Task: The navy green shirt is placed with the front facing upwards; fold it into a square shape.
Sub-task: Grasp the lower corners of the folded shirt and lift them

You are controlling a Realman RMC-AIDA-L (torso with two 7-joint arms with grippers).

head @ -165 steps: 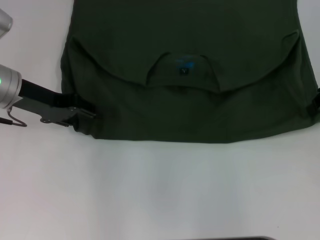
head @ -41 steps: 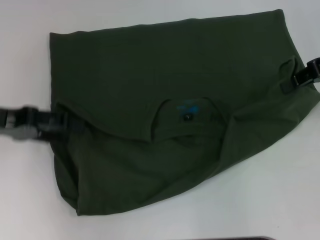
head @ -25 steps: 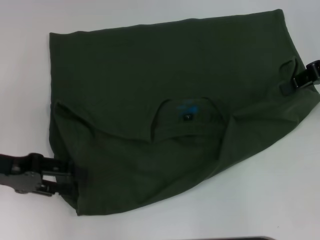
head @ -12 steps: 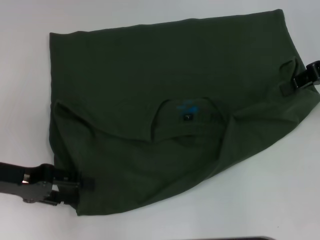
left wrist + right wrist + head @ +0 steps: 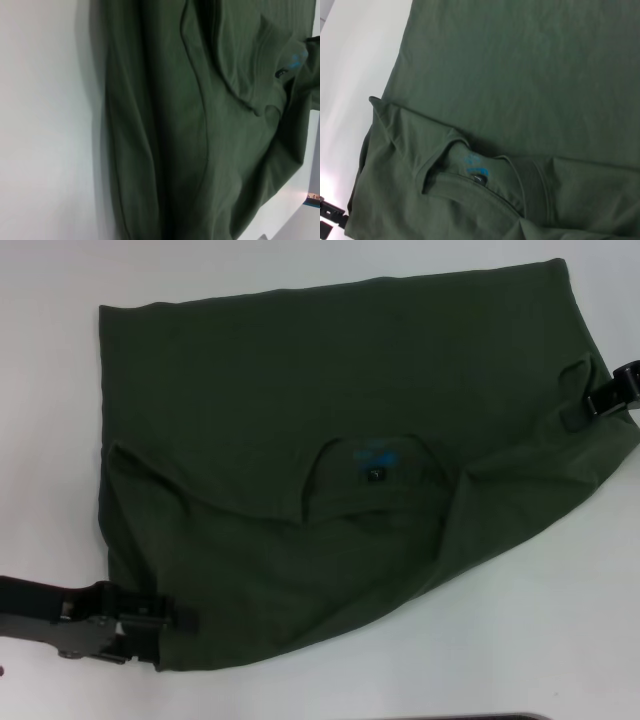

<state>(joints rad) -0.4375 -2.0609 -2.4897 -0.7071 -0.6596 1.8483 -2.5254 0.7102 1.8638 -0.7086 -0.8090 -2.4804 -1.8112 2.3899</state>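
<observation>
White desk (image 5: 520, 640) carrying navy green shirt (image 5: 330, 420), partly folded, skewed, not yet square. Left claw (image 5: 165, 620) pinching lower-left corner; right claw (image 5: 590, 405) clamping right edge.

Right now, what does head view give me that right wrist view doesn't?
Head only: the whole navy green shirt outline lying skewed on the white table, the right gripper at the shirt's right edge, and the left arm reaching in along the table.

Right wrist only: a close look at the folded-over collar flap and the smooth fabric beyond it.

Both: the shirt, its round collar with the teal label, and the left gripper at the shirt's near-left corner, which the right wrist view catches only as a dark sliver at the picture's edge.
</observation>
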